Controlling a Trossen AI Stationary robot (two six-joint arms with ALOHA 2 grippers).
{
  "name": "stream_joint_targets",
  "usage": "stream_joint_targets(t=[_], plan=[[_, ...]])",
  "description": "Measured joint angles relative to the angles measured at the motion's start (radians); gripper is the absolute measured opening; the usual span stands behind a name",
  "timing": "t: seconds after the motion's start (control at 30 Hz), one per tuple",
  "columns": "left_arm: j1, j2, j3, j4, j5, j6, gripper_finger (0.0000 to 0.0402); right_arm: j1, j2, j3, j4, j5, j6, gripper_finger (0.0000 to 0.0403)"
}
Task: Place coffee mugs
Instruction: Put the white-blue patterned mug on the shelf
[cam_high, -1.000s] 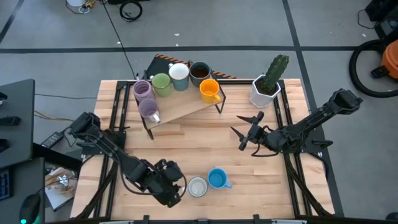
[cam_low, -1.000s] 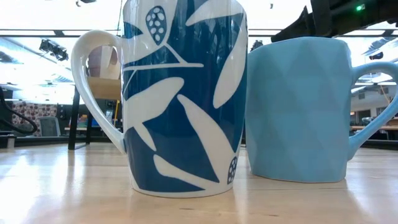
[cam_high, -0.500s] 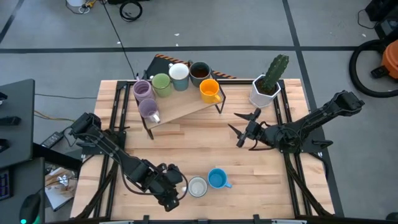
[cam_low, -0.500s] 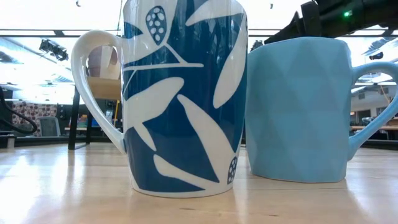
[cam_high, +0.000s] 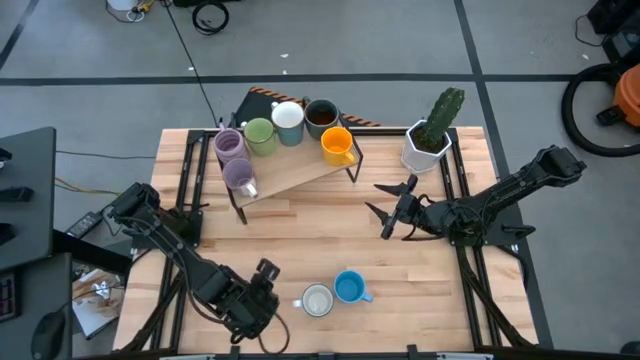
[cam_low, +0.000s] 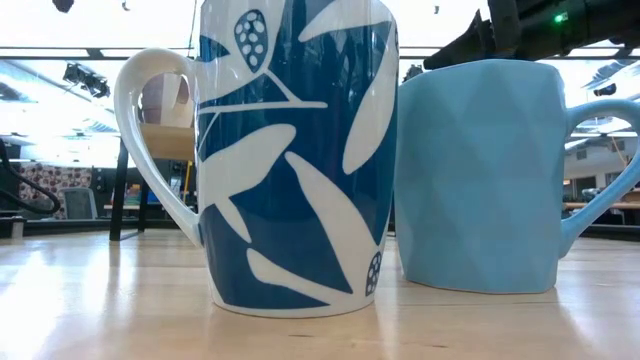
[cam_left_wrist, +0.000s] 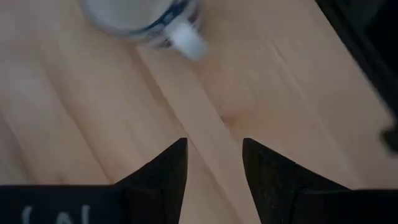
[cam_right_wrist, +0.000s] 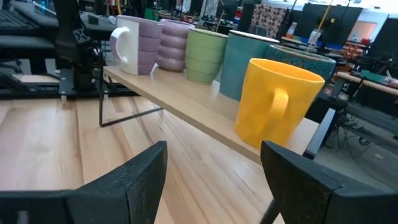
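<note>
Two mugs stand on their bases near the table's near edge: a white-and-blue leaf-patterned mug (cam_high: 317, 300) (cam_low: 295, 150) and a light blue faceted mug (cam_high: 349, 287) (cam_low: 480, 170). My left gripper (cam_high: 272, 298) (cam_left_wrist: 214, 155) is open and empty, just left of the patterned mug, whose handle (cam_left_wrist: 186, 40) points toward it. Several more mugs stand on a raised wooden shelf (cam_high: 300, 170): two purple (cam_high: 229, 143), green (cam_high: 259, 135), teal (cam_high: 288, 120), dark teal (cam_high: 321, 115) and orange (cam_high: 337, 145) (cam_right_wrist: 273, 102). My right gripper (cam_high: 390, 205) (cam_right_wrist: 211, 168) is open, hovering right of the shelf and facing it.
A white faceted pot with a green cactus (cam_high: 430, 135) stands at the far right of the table, close behind my right gripper. Bare wood lies between the shelf and the two near mugs. Black rails (cam_high: 185, 180) run along both table sides.
My left gripper has drawn back from the patterned mug toward the table's left and near corner, and the mug has stayed in place. My right gripper has shifted a little toward the left, toward the shelf.
</note>
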Motion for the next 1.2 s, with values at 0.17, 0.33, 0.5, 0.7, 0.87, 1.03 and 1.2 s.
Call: stream_joint_targets(t=[0.17,0.33,0.5,0.7,0.87,1.03,1.2], plan=[[-0.032,0.000,0.000,0.097,-0.052,0.285,0.0160,0.000,0.000,0.000,-0.030,0.000,0.072,0.0265],[-0.063,0.000,0.000,0.151,-0.066,0.546,0.0159,0.000,0.000,0.000,-0.037,0.019,0.088,0.0265],[-0.054,0.000,-0.039,0.229,-0.100,0.788,0.0159,-0.003,0.000,0.000,-0.022,0.011,0.143,0.0265],[-0.006,0.002,-0.100,0.326,-0.095,0.635,0.0159,0.002,0.000,0.000,-0.023,-0.020,0.244,0.0265],[0.079,0.001,-0.130,0.339,0.052,0.107,0.0159,0.016,0.000,0.000,-0.022,-0.026,0.242,0.0265],[0.146,0.001,-0.173,0.407,0.072,-0.306,0.0162,0.016,0.000,0.000,-0.022,-0.018,0.237,0.0265],[0.153,0.001,-0.193,0.496,0.143,-0.378,0.0175,0.016,0.000,0.000,-0.022,-0.019,0.216,0.0265]])
